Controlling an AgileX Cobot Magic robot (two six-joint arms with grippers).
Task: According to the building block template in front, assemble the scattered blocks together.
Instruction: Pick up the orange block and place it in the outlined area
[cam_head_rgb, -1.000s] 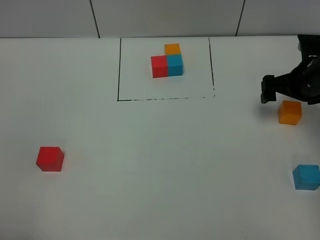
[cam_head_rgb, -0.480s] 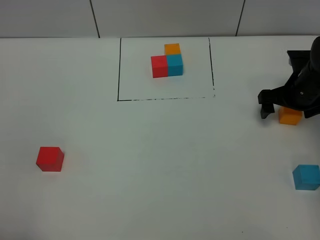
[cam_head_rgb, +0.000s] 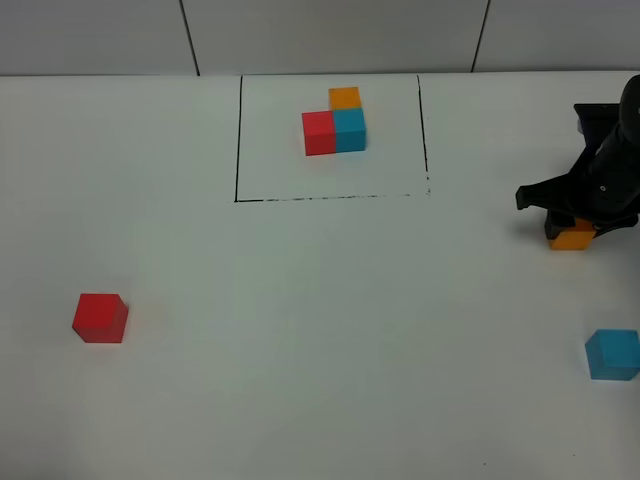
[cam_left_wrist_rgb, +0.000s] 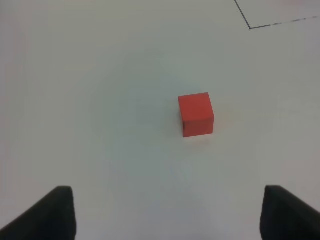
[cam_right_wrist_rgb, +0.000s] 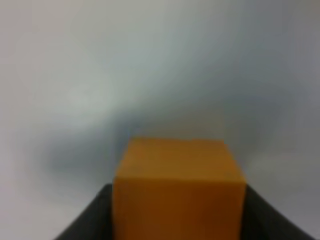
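Since a second ago my right gripper (cam_right_wrist_rgb: 178, 221) has dropped onto the small matte orange cube (cam_head_rgb: 572, 240) and clenched on it, nudging it slightly to the left. In the right wrist view, dark fingers (cam_right_wrist_rgb: 92, 220) press both sides of that cube, which sits on the white table top (cam_head_rgb: 320, 330) at the right of the overhead view. The small matte cyan-blue cube (cam_head_rgb: 612, 354) lies nearer to me, close to the right border and well apart from it. The small matte red cube (cam_head_rgb: 100, 317) rests far off on the left side. My left gripper (cam_left_wrist_rgb: 170, 212) hangs short of that red cube with its jaws spread wide, grasping nothing. At the back, the L-shaped template of joined cubes (cam_head_rgb: 335, 125) sits inside the thin black drawn rectangle (cam_head_rgb: 237, 140): red beside cyan-blue, orange behind the cyan-blue.
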